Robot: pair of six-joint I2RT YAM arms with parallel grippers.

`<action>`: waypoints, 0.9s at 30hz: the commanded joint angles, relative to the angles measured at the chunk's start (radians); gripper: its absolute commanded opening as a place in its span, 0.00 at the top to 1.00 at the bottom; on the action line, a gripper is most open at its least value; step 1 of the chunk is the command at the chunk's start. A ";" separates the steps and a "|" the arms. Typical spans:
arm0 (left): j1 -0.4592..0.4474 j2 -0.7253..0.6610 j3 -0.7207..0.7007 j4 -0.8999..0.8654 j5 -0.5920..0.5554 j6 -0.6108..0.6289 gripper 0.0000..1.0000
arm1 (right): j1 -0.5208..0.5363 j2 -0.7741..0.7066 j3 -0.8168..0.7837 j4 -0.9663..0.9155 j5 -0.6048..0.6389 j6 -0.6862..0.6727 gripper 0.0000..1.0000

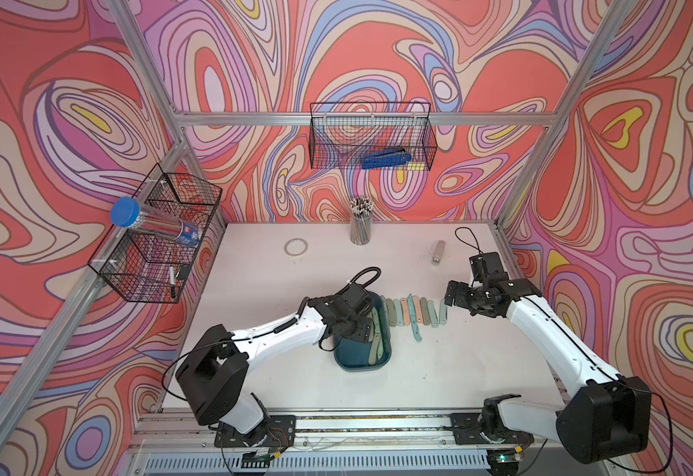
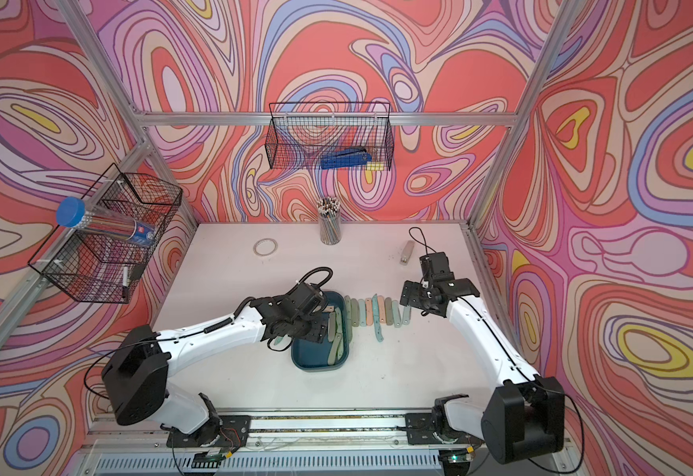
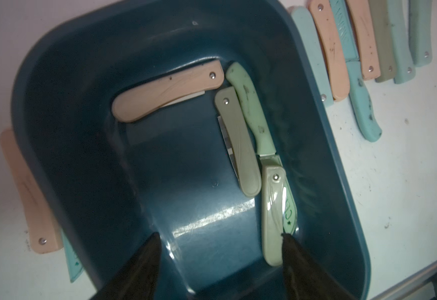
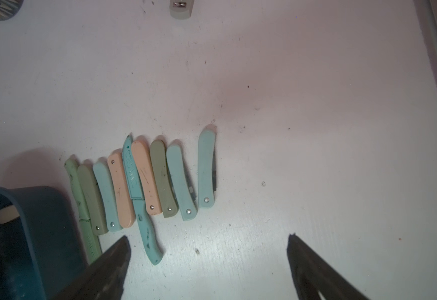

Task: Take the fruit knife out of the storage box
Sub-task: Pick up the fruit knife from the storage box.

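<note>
Here, teal storage box (image 3: 77,85), peach fruit knife (image 3: 168,93)

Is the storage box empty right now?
No, a peach folding knife and greenish knives lie inside the storage box.

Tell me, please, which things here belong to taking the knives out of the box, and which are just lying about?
Job:
- storage box
- peach knife, olive knife and pale green knife inside it
- row of knives beside it
- left claw, open above the box
- right claw, open

Lying about:
- pencil cup
- tape ring
- wire basket holding a blue tool
- blue-capped tube
- small grey block
</note>
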 commanded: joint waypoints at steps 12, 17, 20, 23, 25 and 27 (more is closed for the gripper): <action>-0.024 0.271 0.199 -0.072 -0.052 -0.101 0.58 | -0.004 -0.031 0.009 -0.033 -0.005 0.019 0.05; -0.024 0.308 0.222 -0.073 -0.056 -0.105 0.61 | -0.004 -0.031 0.003 -0.025 -0.018 0.019 0.05; -0.024 0.332 0.233 -0.064 -0.044 -0.102 0.59 | -0.003 -0.028 0.001 -0.025 -0.018 0.020 0.05; -0.023 0.347 0.235 -0.064 -0.050 -0.113 0.59 | -0.003 -0.031 0.002 -0.029 -0.020 0.022 0.05; -0.024 0.356 0.234 -0.067 -0.057 -0.123 0.59 | -0.004 -0.035 0.004 -0.028 -0.022 0.025 0.05; -0.023 0.365 0.234 -0.071 -0.069 -0.129 0.59 | -0.003 -0.041 0.003 -0.027 -0.026 0.028 0.05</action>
